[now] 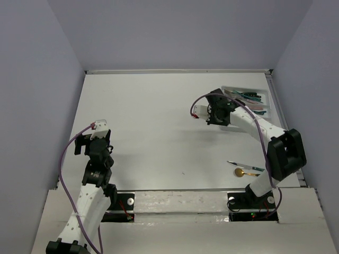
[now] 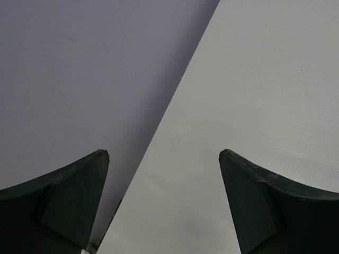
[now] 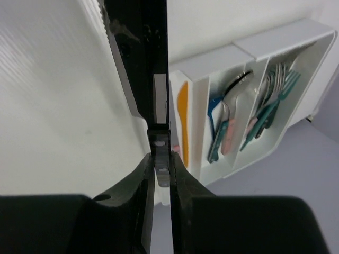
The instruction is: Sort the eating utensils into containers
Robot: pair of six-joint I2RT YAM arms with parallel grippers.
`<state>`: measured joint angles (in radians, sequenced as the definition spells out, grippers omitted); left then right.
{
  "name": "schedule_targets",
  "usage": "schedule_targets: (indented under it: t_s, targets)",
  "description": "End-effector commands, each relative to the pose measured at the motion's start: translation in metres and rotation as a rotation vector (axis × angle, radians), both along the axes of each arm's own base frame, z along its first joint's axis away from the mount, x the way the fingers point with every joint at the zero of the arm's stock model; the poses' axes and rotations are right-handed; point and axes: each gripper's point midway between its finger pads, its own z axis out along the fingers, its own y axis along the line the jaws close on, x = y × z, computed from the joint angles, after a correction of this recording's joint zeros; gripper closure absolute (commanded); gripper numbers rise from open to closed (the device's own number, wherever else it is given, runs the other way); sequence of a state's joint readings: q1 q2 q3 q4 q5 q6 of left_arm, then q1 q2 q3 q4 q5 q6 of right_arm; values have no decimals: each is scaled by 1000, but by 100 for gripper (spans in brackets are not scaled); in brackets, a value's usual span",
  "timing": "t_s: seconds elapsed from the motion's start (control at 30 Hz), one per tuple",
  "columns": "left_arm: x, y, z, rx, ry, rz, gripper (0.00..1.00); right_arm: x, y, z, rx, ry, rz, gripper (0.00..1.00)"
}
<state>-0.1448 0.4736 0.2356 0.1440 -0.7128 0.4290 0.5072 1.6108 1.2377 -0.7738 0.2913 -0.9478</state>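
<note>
1. White table spreads wide, and all the action is at its far right corner.
2. There sits the white plastic tray, its slots running away from the right wrist camera. The forks are in the far slot, the spoons in the middle one, and an orange knife lies beside something pink in the nearest.
3. The left gripper is out on the left side of the table, well apart from everything, jaws spread wide with nothing between them.
4. The right gripper hangs just beside that nearest slot, jaws pinched almost together on a dark knife with a serrated edge.
5. Here's the key: the held knife's long axis runs nearly parallel to the slots, and the knife slot lies immediately to its right in the wrist view. A short sideways shift, then a release, looks like the call.
6. Two utensils lie loose near the right arm's base, a teal-handled knife and a gold spoon. They're side by side, and the right arm is far nearer.
</note>
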Motion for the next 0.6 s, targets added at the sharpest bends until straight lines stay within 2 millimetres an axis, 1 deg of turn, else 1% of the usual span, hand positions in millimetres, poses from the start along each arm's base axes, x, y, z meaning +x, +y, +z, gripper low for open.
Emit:
schedule_targets:
  t_s: [0.0,0.03,0.07,0.1,0.2,0.23,0.27,0.3,0.37,0.4,0.43,0.47,0.5,0.53,0.57]
  targets:
    - [0,2,9,-4,-65,22,1,22,-58,11,-157,10,96,100]
    - [0,2,9,-2,-65,25,1,23,-69,8,-168,22,85,100]
    - [0,2,10,-2,-68,26,1,25,-87,7,-167,32,51,100]
    - [0,2,10,-2,-68,23,1,27,-93,9,-163,27,42,100]
    - [0,0,9,-3,-66,16,1,47,-104,22,-96,-52,39,100]
    - [0,0,10,0,-66,15,1,49,-109,22,-124,-51,66,100]
    - [0,-1,10,-2,-67,14,1,46,-123,15,-174,-31,54,100]
    - [0,-1,10,-1,-67,14,1,46,-130,11,-202,-18,55,100]
    - [0,-1,9,-2,-68,14,1,54,-140,9,-226,-41,56,100]
    - [0,-1,10,-2,-70,14,1,56,-142,8,-211,-48,59,100]
    - [0,-1,10,-1,-70,15,1,58,-150,6,-207,-55,49,100]
    - [0,-1,10,-2,-69,12,1,58,-156,3,-232,-39,69,100]
    - [0,-1,10,0,-68,14,1,53,-163,-5,-254,-14,73,100]
    - [0,-1,10,0,-68,14,1,50,-176,-9,-276,2,61,100]
    - [0,-1,9,1,-66,15,1,52,-185,-8,-306,-3,59,100]
